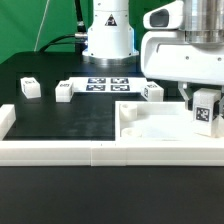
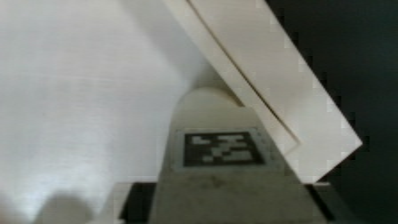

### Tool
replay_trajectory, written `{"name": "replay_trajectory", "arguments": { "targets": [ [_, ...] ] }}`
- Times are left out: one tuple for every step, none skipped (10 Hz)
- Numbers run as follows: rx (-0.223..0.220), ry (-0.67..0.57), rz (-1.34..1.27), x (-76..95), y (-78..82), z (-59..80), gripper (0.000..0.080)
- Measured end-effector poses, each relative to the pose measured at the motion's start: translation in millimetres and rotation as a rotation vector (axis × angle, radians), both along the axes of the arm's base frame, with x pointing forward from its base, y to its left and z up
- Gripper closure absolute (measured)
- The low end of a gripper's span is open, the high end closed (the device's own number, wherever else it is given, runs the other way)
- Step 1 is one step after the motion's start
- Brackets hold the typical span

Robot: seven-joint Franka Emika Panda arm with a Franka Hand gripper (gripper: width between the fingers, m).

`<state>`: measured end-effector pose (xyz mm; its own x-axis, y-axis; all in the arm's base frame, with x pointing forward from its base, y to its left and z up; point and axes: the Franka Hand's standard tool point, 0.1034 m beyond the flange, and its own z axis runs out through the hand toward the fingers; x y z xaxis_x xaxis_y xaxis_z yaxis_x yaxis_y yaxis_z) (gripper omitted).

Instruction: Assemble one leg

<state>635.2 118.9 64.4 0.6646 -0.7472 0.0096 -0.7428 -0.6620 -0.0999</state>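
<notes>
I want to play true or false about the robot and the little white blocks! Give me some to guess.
1. The end effector holds a small tagged leg. True.
2. Three more white blocks sit on the black mat. True.
3. The held leg lies flat on the mat. False: it is upright in the end effector, over the big white body.
4. The marker board is in the robot's grip. False: it lies on the table.
</notes>
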Motion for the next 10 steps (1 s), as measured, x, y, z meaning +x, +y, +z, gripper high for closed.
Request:
{"name": "replay_trajectory", "arguments": {
  "targets": [
    [0.013,0.012,-0.156,-1.0,2.2,-0.2,0.0509],
    [0.027,0.022,-0.314,-1.4,3.2,-0.1,0.0509],
    [0.031,0.03,-0.42,-1.7,3.2,0.0,0.0509],
    [0.039,0.034,-0.475,-1.8,2.9,-0.6,0.0509],
    [0.053,0.04,-0.556,-1.4,2.5,-1.0,0.0509],
    [0.064,0.046,-0.625,-1.4,2.2,-1.1,0.0509],
    [0.071,0.049,-0.675,-1.4,2.9,-1.0,0.0509],
    [0.069,0.048,-0.658,-1.5,3.0,-1.1,0.0509],
    [0.068,0.048,-0.641,-1.3,3.0,-0.9,0.0338],
    [0.066,0.043,-0.594,0.2,2.6,0.5,0.0216]
  ]
}}
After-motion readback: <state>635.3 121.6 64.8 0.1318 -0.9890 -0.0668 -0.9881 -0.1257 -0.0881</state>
